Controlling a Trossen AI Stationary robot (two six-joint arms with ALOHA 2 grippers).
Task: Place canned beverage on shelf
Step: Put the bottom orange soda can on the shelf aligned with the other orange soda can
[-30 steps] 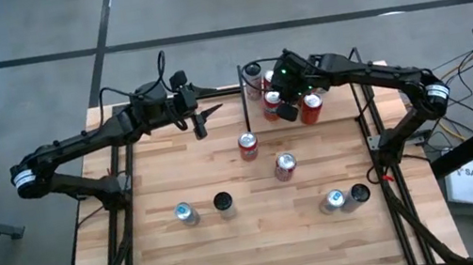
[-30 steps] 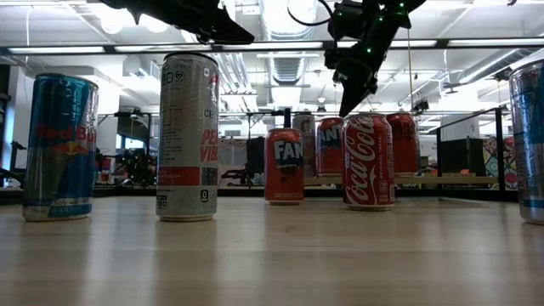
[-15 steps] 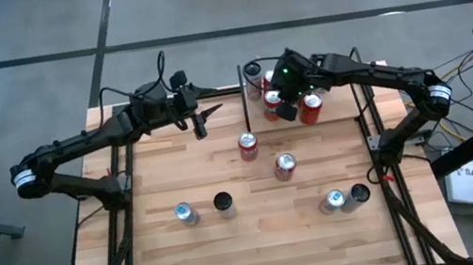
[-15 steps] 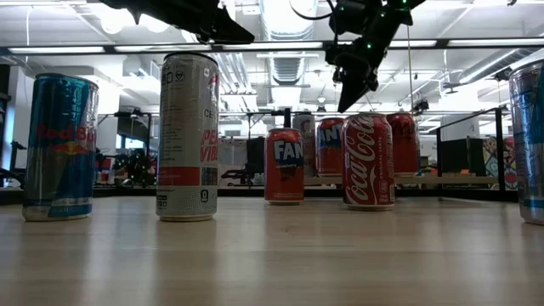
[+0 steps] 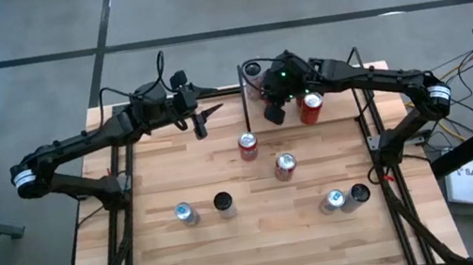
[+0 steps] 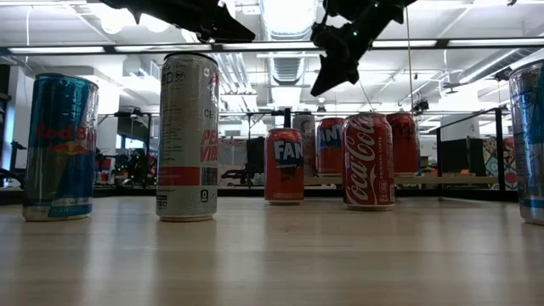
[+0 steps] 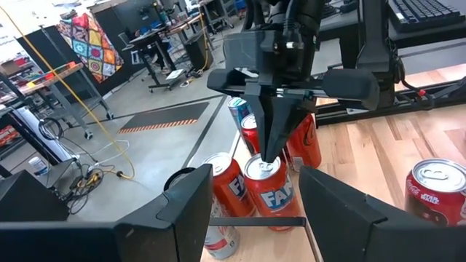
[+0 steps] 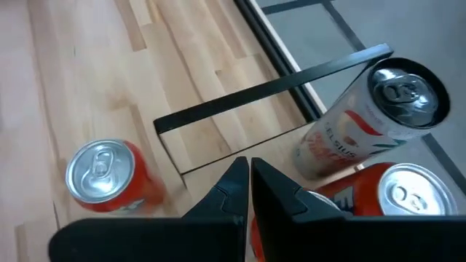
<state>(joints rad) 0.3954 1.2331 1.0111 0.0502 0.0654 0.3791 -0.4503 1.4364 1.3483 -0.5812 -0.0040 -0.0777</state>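
- The wooden tabletop [image 5: 236, 247] spans the high view, with loose cans spread over its near half.
- The shelf [image 5: 342, 78] sits at the table's far edge on the right side, a light board framed by thin black rods; one rod [image 8: 269, 91] crosses the right wrist view.
- The right arm reaches in from the right, and the right gripper [image 5: 273, 113] hangs above the shelf's left end, over the cans grouped there. Its fingers are pressed together with nothing between them, their tips [image 8: 244, 171] meeting in a point.
- The left arm stretches over the far left of the table; the left gripper [image 5: 200, 121] hovers well apart from the shelf. Its fingers [image 7: 182, 211] stand partly apart and hold nothing.
- On the shelf, directly under the right gripper in the left wrist view, stands an orange Fanta can [image 7: 266, 191], upright, with a second Fanta can [image 7: 222, 182] touching beside it.
- A tall white slim can [image 8: 368, 120] stands upright at the shelf's far corner, just beside the rod.
- A red Coca-Cola can [image 5: 311, 107] stands on the shelf to the right of the gripper.
- On the tabletop, a red can [image 5: 247, 146] stands near the shelf's front edge, and another can [image 5: 285, 166] a little nearer.
- Close to the low camera stand a blue Red Bull can [image 6: 58, 146] and a tall white can [image 6: 188, 136], both upright.
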